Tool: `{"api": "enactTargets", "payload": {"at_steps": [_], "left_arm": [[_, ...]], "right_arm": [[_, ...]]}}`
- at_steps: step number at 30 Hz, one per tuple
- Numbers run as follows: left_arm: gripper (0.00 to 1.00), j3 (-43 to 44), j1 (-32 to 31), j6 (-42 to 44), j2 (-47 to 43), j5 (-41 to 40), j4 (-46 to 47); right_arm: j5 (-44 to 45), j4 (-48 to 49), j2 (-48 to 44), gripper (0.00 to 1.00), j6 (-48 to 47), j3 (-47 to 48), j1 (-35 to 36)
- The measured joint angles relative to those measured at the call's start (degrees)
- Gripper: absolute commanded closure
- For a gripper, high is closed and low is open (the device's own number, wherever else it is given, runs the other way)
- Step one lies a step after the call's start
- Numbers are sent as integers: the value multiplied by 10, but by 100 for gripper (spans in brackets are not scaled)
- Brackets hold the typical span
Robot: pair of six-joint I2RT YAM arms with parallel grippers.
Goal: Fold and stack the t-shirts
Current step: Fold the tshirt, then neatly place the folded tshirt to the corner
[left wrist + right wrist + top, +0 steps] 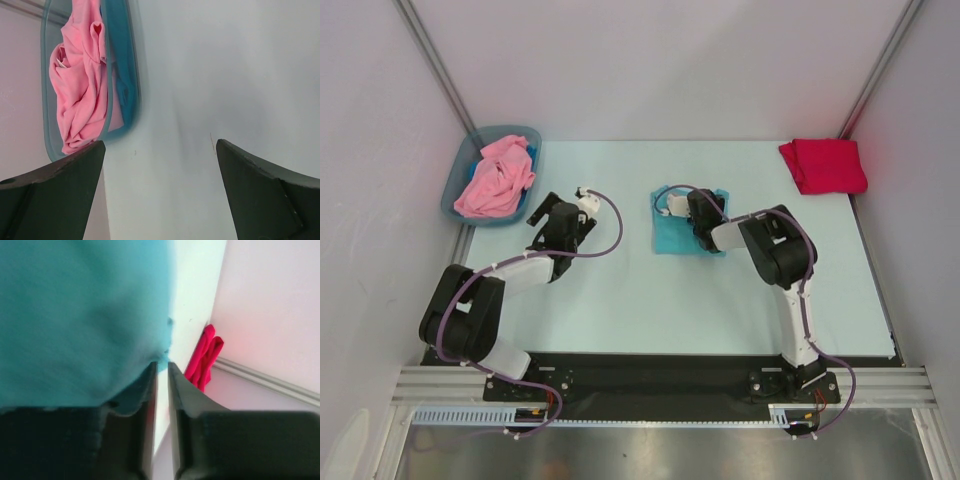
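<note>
Finishing fold on teal t-shirt (672, 236), on bench (620, 300) right of bin (454, 188). Right hand (162, 365) at its hem, fingers (145, 405) a slit apart: gripping or released, cannot tell. Left hand (160, 142) spread wide, empty, beside bin. Next, likely: stack onto red t-shirt (823, 165), far right of bin.

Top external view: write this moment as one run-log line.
left hand open, empty | right hand barely parted over teal t-shirt | red t-shirt folded far right | pink t-shirt in bin
</note>
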Motion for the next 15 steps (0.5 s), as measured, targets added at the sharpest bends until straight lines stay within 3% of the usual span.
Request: {"api": "enactTargets", "payload": {"at_steps": [1, 2, 4, 5, 6, 15], "left_arm": [[0, 0, 0, 0, 0, 0, 0], [0, 0, 0, 0, 0, 0, 0], [0, 0, 0, 0, 0, 0, 0], [0, 0, 0, 0, 0, 0, 0], [0, 0, 0, 0, 0, 0, 0], [0, 0, 0, 0, -1, 0, 0]], "right_arm": [[0, -16, -16, 54, 6, 0, 0], [0, -32, -30, 50, 14, 0, 2], [-2, -81, -78, 33, 30, 2, 3], [-6, -114, -107, 7, 44, 7, 5], [-11, -146, -136, 0, 63, 14, 7], [-65, -334, -361, 0, 210, 57, 44]]}}
